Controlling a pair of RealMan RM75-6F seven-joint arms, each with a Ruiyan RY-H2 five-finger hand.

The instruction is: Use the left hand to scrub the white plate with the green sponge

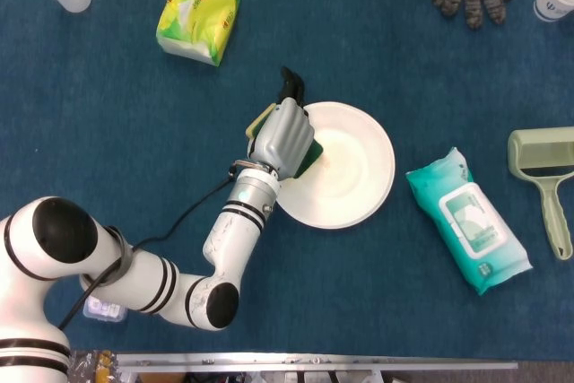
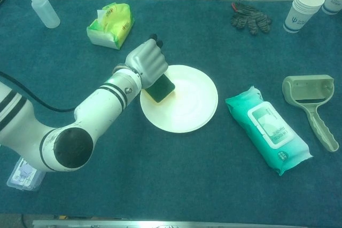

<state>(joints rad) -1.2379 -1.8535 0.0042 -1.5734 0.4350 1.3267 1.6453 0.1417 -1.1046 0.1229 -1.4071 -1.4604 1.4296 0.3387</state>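
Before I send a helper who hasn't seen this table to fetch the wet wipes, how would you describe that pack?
Start at the white plate mid-table and look to its right. The wet wipes pack lies flat there, slanted, between the plate and the pale green lint roller. It is the only teal soft pack, with a white flap lid.

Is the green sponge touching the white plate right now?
Touching. The chest view shows the green sponge, gripped by the left robot hand, lying flat on the white plate.

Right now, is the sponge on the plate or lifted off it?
On it: the left hand grips the green sponge, which rests at the left edge of the white plate.
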